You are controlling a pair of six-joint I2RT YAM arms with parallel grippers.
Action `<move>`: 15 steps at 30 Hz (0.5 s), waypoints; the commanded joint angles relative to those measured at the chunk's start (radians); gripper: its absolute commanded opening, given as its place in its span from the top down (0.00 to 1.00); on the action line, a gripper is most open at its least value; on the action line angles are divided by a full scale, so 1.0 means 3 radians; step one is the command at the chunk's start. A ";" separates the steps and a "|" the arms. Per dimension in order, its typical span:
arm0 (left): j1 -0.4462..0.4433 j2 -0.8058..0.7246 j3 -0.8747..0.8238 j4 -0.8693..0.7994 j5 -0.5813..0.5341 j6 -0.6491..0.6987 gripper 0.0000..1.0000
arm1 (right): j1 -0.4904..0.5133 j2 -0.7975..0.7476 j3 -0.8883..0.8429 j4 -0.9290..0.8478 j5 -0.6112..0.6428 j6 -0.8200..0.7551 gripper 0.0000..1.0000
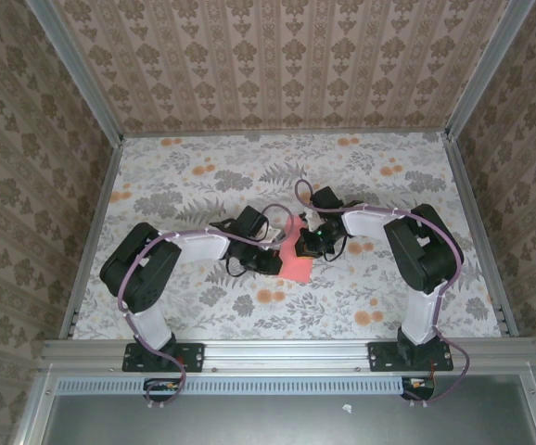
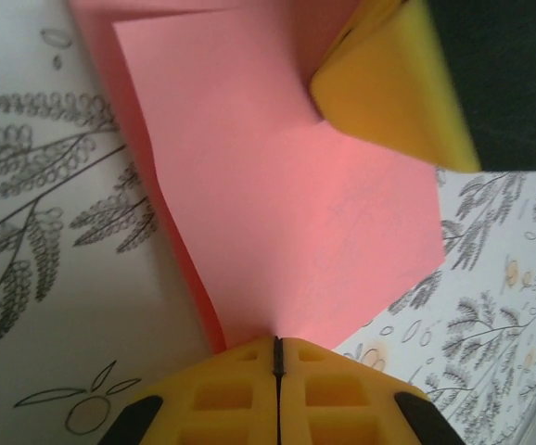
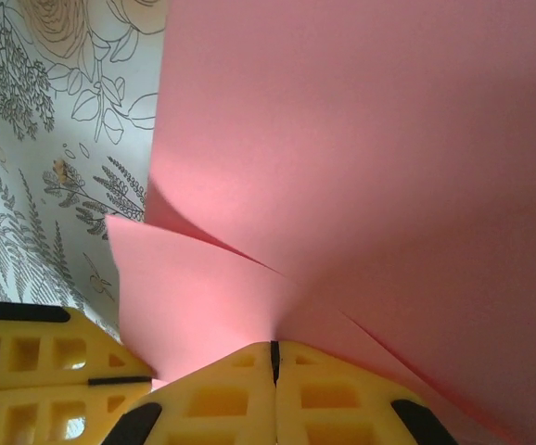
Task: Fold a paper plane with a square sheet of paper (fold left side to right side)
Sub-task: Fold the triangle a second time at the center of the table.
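The salmon-pink square sheet of paper point(image 1: 295, 259) lies mid-table between the two arms, with layers overlapping and one flap lifted. In the left wrist view the sheet point(image 2: 296, 213) runs straight into my left gripper point(image 2: 277, 341), which is shut on its edge. The right gripper's yellow finger point(image 2: 389, 93) touches the sheet's far side. In the right wrist view the sheet point(image 3: 370, 158) has two curled layers meeting at my right gripper point(image 3: 274, 348), shut on it. The left gripper's fingers point(image 3: 36, 371) are at the lower left. From above, the left gripper point(image 1: 270, 260) and the right gripper point(image 1: 312, 243) face each other across the paper. The paper plane is not yet made.
The tabletop point(image 1: 194, 185) carries a grey leaf and orange flower print. Patterned walls with metal rails point(image 1: 96, 222) close in the left, right and far sides. Both arms' cables point(image 1: 300, 190) loop above the wrists near the paper.
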 commanded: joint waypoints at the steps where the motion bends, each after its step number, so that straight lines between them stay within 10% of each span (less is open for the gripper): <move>1: -0.0034 -0.0062 0.0203 -0.0019 0.0174 0.0023 0.93 | -0.0011 0.0098 0.0050 -0.0151 0.0089 -0.0077 0.93; 15: -0.0050 0.0335 0.0361 -0.0020 0.0203 0.0118 0.93 | -0.0007 0.0097 0.0060 -0.0218 0.0156 -0.0106 0.93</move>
